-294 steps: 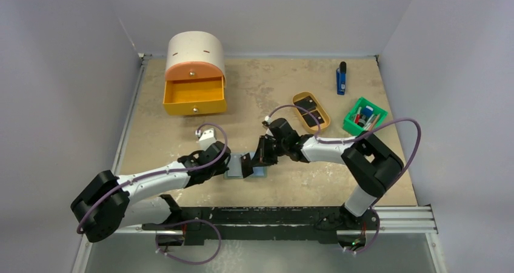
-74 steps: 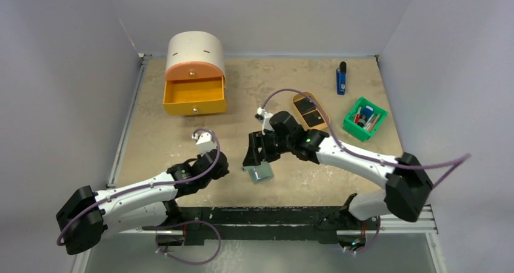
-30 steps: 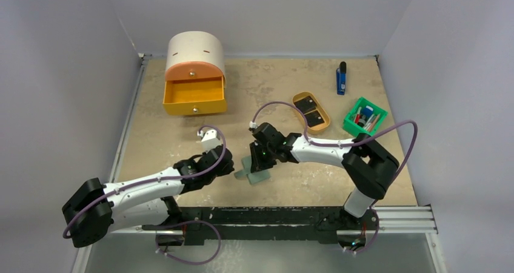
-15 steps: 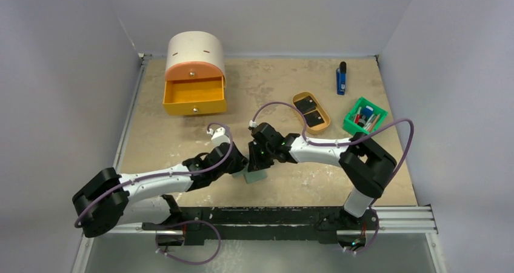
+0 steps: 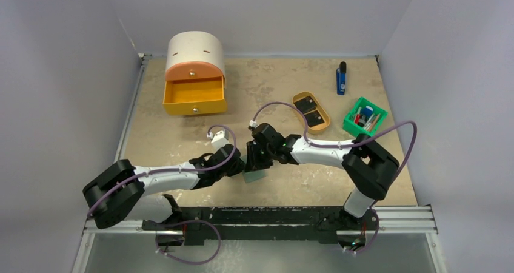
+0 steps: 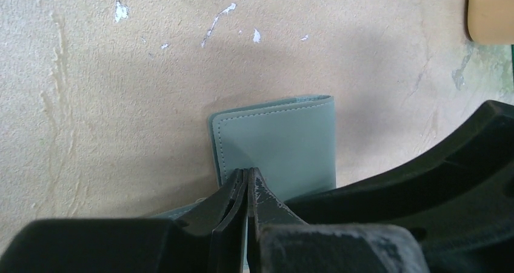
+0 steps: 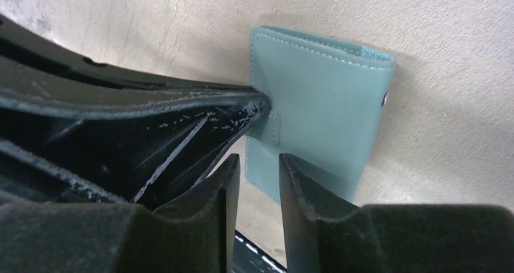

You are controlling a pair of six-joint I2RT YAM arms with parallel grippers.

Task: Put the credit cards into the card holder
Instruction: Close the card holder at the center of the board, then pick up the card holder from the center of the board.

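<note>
The card holder (image 5: 256, 176), a grey-green folded wallet, lies on the table near the front middle. It shows in the left wrist view (image 6: 279, 142) and the right wrist view (image 7: 321, 109). My left gripper (image 5: 241, 164) (image 6: 247, 175) reaches in from the left and is shut on the wallet's snap tab (image 7: 273, 127). My right gripper (image 5: 254, 161) (image 7: 259, 161) hovers just over the wallet's near edge, jaws slightly apart with nothing between them. Two black credit cards (image 5: 305, 105) (image 5: 314, 118) lie in the tan oval tray (image 5: 328, 120) at the back right.
An orange drawer box (image 5: 194, 97) with a white domed top stands open at the back left. A green bin (image 5: 350, 123) of small items sits at the right. A blue-and-black stick (image 5: 342, 77) lies at the back right.
My left arm has swung right to the wallet and closed on its tab. The right gripper has stayed over the wallet, which rests in about the same spot.
</note>
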